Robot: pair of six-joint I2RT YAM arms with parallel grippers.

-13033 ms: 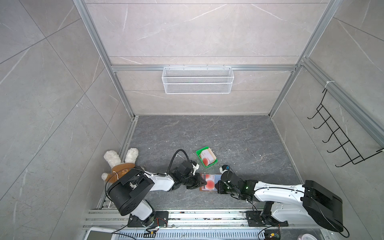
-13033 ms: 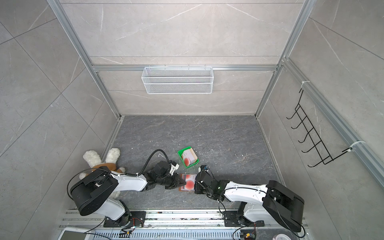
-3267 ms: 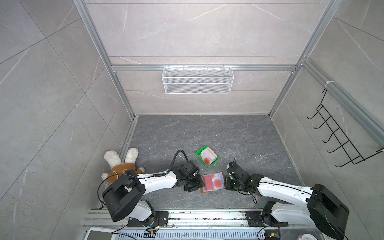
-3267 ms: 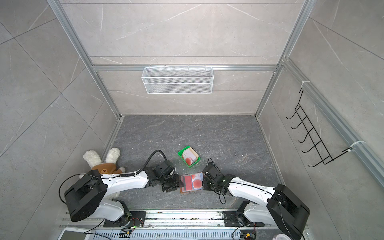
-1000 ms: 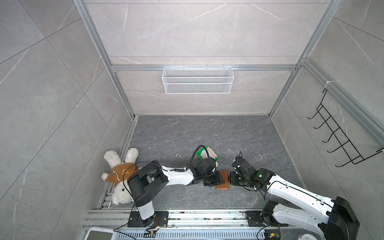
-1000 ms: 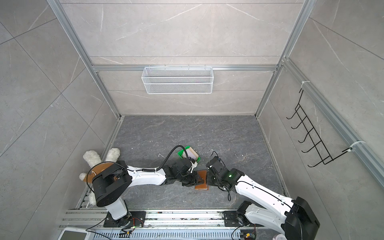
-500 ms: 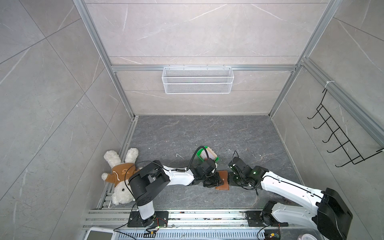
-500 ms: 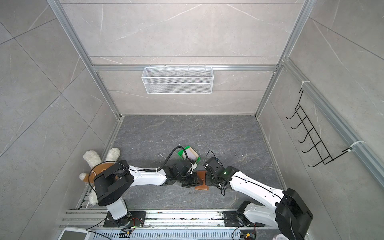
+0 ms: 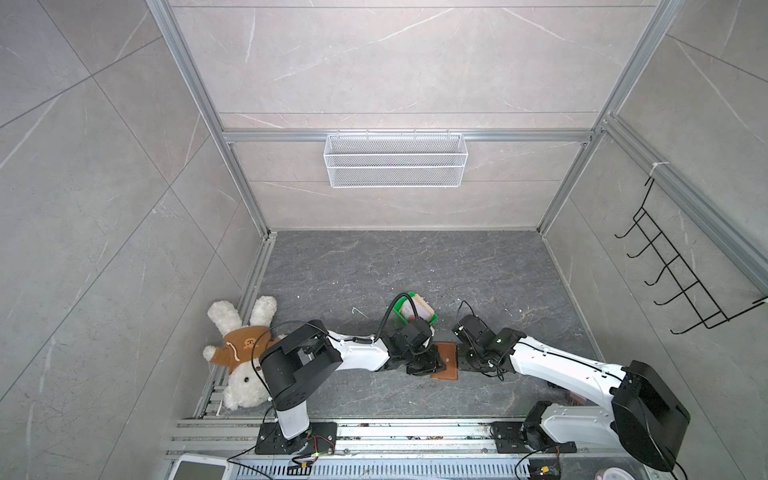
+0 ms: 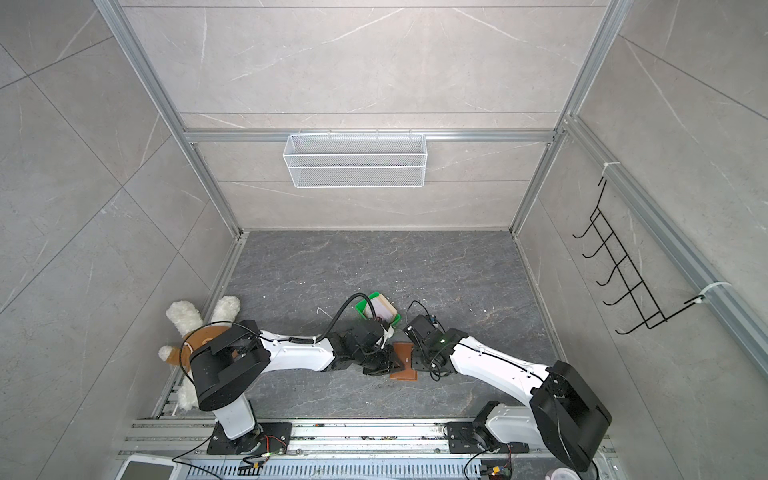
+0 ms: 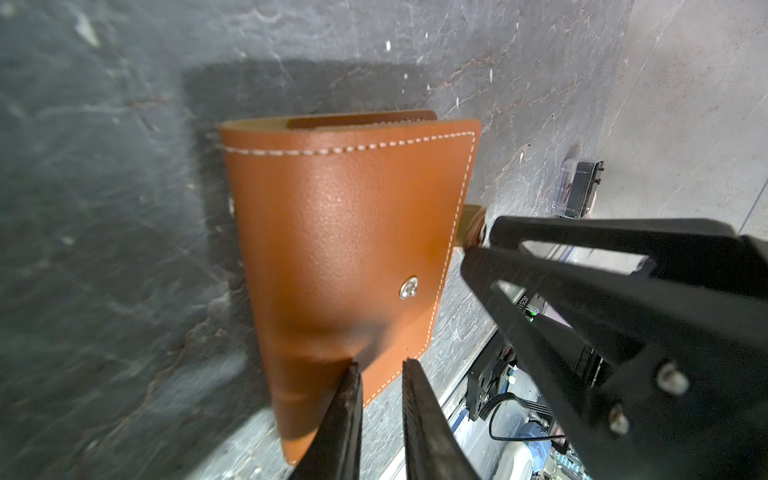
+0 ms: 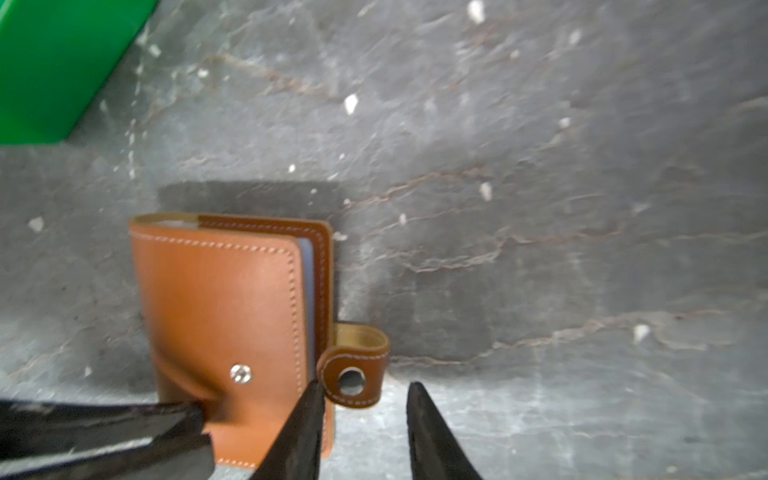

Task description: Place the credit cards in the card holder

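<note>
1. Far left, a plush rabbit [image 9: 241,361] lies against the wall rail. Only the top views show it.
2. The left gripper [image 11: 380,365] has its jaws a narrow slit apart with nothing between them. In the left wrist view its tips press on the card holder [image 11: 345,249], denting the leather cover. In both top views these jaws reach over the holder's left edge.
3. Just behind it, the green tray [image 9: 405,311] holds the credit cards [image 9: 422,309], a whitish leaning stack. The right wrist view catches only a tray corner [image 12: 54,62] and no cards.
4. The card holder lies closed on the dark floor, between the two grippers. Its snap stud [image 11: 409,287] is bare and its strap [image 12: 353,365] is unfastened, sticking out on the right arm's side. Only the right wrist view shows the bluish sleeves [image 12: 306,291] between the covers.
5. The right gripper [image 12: 365,386] stands partly open and grips nothing. The strap's tab lies just ahead of its tips, next to one finger [image 12: 307,415]. Whether they touch, I cannot tell.
</note>
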